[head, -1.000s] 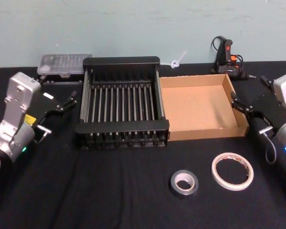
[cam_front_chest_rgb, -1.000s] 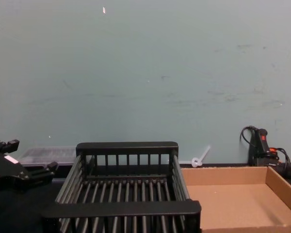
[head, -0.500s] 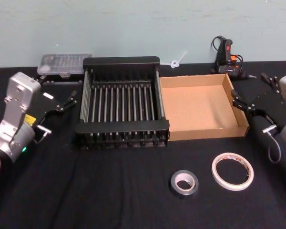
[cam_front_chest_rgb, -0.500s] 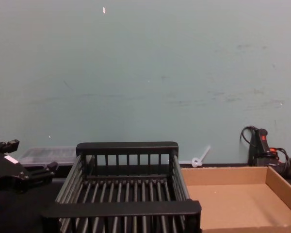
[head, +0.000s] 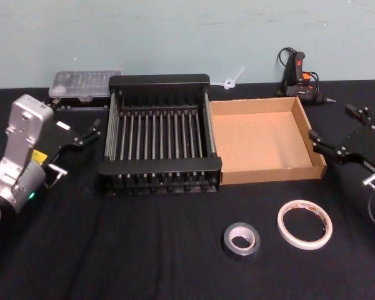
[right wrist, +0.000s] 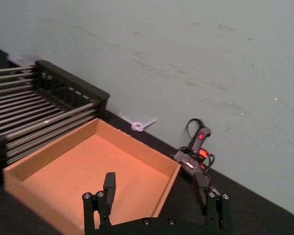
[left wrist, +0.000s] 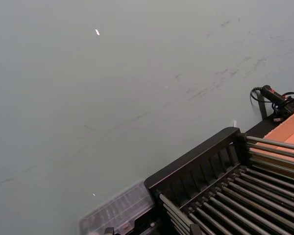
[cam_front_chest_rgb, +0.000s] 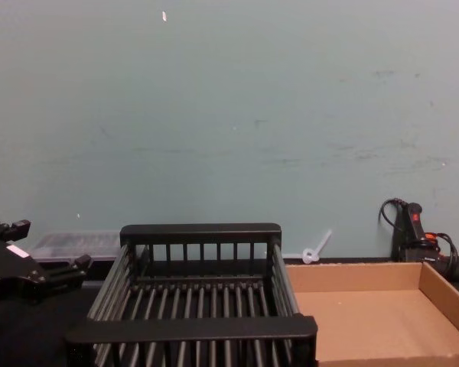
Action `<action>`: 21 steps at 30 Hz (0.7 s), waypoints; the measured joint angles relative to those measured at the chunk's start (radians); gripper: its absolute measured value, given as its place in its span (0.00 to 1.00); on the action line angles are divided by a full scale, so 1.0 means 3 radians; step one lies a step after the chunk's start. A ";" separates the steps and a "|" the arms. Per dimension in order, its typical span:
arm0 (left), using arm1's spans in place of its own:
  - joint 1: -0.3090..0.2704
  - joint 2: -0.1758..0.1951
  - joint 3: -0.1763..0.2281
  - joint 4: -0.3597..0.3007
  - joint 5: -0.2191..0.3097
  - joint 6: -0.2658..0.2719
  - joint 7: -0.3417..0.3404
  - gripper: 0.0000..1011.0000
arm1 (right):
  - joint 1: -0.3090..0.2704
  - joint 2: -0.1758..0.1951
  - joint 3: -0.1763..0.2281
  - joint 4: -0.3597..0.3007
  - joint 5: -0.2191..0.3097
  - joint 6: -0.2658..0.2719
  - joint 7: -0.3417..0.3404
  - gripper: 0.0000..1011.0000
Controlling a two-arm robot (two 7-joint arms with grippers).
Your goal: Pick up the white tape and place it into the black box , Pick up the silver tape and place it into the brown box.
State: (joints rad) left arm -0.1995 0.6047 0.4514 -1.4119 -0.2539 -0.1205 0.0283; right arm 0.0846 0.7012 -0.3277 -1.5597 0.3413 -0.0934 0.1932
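The white tape (head: 304, 224) lies flat on the black table, front right. Just left of it lies the silver tape (head: 241, 240). Behind them the black box (head: 159, 80) and the brown box (head: 269, 172) stand side by side, both with nothing inside. My right gripper (head: 331, 122) hovers open off the brown box's right wall, well behind the white tape. In the right wrist view, the right gripper (right wrist: 155, 183) holds nothing and faces the brown box (right wrist: 34, 196). My left gripper (head: 75, 119) is parked open, left of the black box, and the chest view shows the left gripper (cam_front_chest_rgb: 44, 245) too.
A clear plastic case (head: 84, 82) sits left of the black box's back end. A black glue gun (head: 297, 75) with its cord and a white cable tie (head: 232, 80) lie against the back wall. The pale wall bounds the table behind.
My right gripper has drawn back to the right, away from the brown box's right wall. The left arm, both tapes and both boxes have not moved.
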 joint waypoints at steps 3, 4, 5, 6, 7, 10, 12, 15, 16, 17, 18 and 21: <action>0.0000 0.0000 0.0000 0.0000 0.0000 0.0000 0.0000 0.99 | -0.0091 0.0070 0.0063 -0.0104 0.0085 0.0059 0.0102 0.99; 0.0000 0.0000 0.0000 0.0000 0.0000 0.0000 0.0000 0.99 | -0.0115 0.0084 0.0077 -0.0131 0.0106 0.0074 0.0125 0.99; 0.0000 0.0000 0.0000 0.0000 0.0000 0.0000 0.0000 0.99 | -0.0134 0.0095 0.0088 -0.0153 0.0121 0.0086 0.0141 0.99; 0.0000 0.0000 0.0000 0.0000 0.0000 0.0000 0.0000 0.99 | -0.0185 0.0121 0.0114 -0.0206 0.0160 0.0118 0.0180 0.99; 0.0000 0.0000 0.0000 0.0000 0.0000 0.0000 0.0000 0.99 | -0.0210 0.0132 0.0127 -0.0230 0.0179 0.0135 0.0199 0.99; 0.0000 0.0000 0.0000 0.0000 0.0000 0.0000 0.0000 0.99 | -0.0317 0.0174 0.0182 -0.0326 0.0275 0.0215 0.0278 0.99; 0.0000 0.0000 0.0000 0.0000 0.0000 0.0000 0.0000 0.99 | -0.0391 0.0194 0.0220 -0.0381 0.0342 0.0272 0.0329 0.99; 0.0000 0.0000 0.0000 0.0000 0.0000 0.0000 0.0000 0.99 | -0.0474 0.0205 0.0278 -0.0433 0.0442 0.0362 0.0391 0.99; 0.0000 0.0000 0.0000 0.0000 0.0000 0.0000 0.0000 0.99 | -0.0488 0.0206 0.0289 -0.0440 0.0459 0.0379 0.0400 0.99; 0.0000 0.0000 0.0000 0.0000 0.0000 0.0000 0.0000 0.99 | -0.0503 0.0207 0.0303 -0.0448 0.0482 0.0404 0.0412 0.99; 0.0000 0.0000 0.0000 0.0000 0.0000 0.0000 0.0000 0.99 | -0.0534 0.0207 0.0329 -0.0460 0.0529 0.0457 0.0435 0.99; 0.0000 0.0000 0.0000 0.0000 0.0000 0.0000 0.0000 0.99 | -0.0576 0.0207 0.0361 -0.0473 0.0592 0.0545 0.0469 0.99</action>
State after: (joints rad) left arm -0.1995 0.6047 0.4514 -1.4120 -0.2539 -0.1205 0.0283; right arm -0.0883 0.7633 -0.2194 -1.7015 0.5188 0.0701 0.3338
